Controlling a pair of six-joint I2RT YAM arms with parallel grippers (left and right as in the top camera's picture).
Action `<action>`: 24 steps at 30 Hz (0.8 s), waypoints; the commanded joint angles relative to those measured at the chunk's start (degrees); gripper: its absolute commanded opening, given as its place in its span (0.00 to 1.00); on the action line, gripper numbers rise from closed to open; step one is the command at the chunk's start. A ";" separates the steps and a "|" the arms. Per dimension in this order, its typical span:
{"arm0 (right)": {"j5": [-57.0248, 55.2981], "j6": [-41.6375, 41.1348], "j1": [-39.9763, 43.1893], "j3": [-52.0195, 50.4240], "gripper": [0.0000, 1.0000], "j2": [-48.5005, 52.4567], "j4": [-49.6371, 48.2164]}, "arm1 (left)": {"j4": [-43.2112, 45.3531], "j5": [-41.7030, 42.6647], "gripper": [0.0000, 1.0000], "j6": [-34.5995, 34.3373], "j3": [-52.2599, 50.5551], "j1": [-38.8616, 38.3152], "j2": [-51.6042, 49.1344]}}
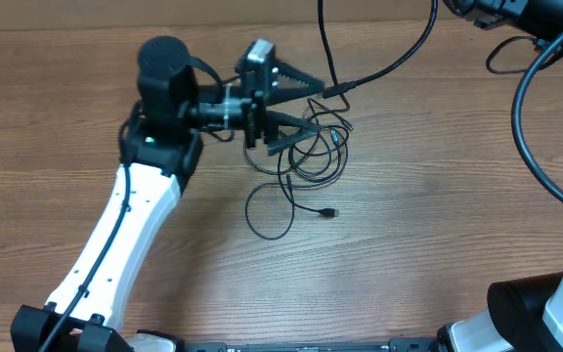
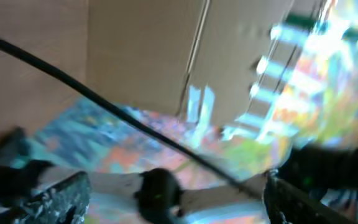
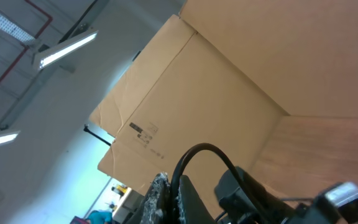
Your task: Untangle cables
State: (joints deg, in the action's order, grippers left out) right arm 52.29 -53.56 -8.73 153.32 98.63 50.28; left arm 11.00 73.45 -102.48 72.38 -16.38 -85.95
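The cables (image 1: 316, 147) lie in a tangle of thin black cords at the table's middle. One loop (image 1: 267, 210) trails toward the front and ends in a small plug (image 1: 330, 212). My left gripper (image 1: 313, 106) is open high above the tangle, its fingers near the connector end of a hanging cable. In the blurred left wrist view its fingers (image 2: 179, 205) stand wide apart with a black cord (image 2: 123, 115) crossing diagonally. My right gripper (image 3: 171, 193) is shut on a black cable (image 3: 204, 149) that arcs up from its fingers. It is out of the overhead view.
A long black cable (image 1: 409, 54) hangs from the top edge down to a connector (image 1: 340, 88) at the tangle. The right arm (image 1: 516, 10) is at the top right, with thick arm cables (image 1: 531, 108) along the right side. A cardboard wall (image 3: 241, 81) stands behind.
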 commanded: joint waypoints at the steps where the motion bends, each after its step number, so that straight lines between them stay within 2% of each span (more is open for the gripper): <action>1: 0.35 1.57 -0.33 0.74 0.04 -0.44 -0.24 | 0.39 -9.60 0.76 -17.03 0.50 -2.23 -0.28; 3: 0.33 1.62 -0.33 0.74 0.04 -0.44 -0.24 | 1.27 -12.44 0.73 -17.07 0.50 -3.06 -0.28; 5: 0.28 1.62 -0.33 0.74 0.04 -0.44 -0.37 | 2.45 -13.75 0.75 -17.09 0.50 -4.07 -0.28; 8: 0.09 1.64 -0.33 0.74 0.04 -0.44 -0.48 | 3.02 -15.69 0.66 -17.09 0.50 -5.55 -0.28; 15: 0.09 1.75 -0.33 0.74 0.04 -0.44 -0.46 | 3.06 -19.89 0.66 -17.09 0.50 -6.19 -0.28; 18: 0.13 4.22 -0.33 0.74 0.04 -0.39 -0.33 | 4.92 -20.11 0.65 -17.09 0.50 -6.69 -0.28; 22: 0.13 4.35 -0.33 0.74 0.04 -0.13 0.24 | 7.06 -20.41 0.49 -17.07 0.50 -7.63 -0.28; 24: 0.13 4.35 -0.33 0.74 0.04 -0.11 0.24 | 7.06 -21.18 0.45 -17.07 0.50 -8.26 -0.28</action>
State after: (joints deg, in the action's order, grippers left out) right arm 52.31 -50.37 -8.71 153.32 98.63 50.65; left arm 17.67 54.11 -119.61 72.36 -23.55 -85.95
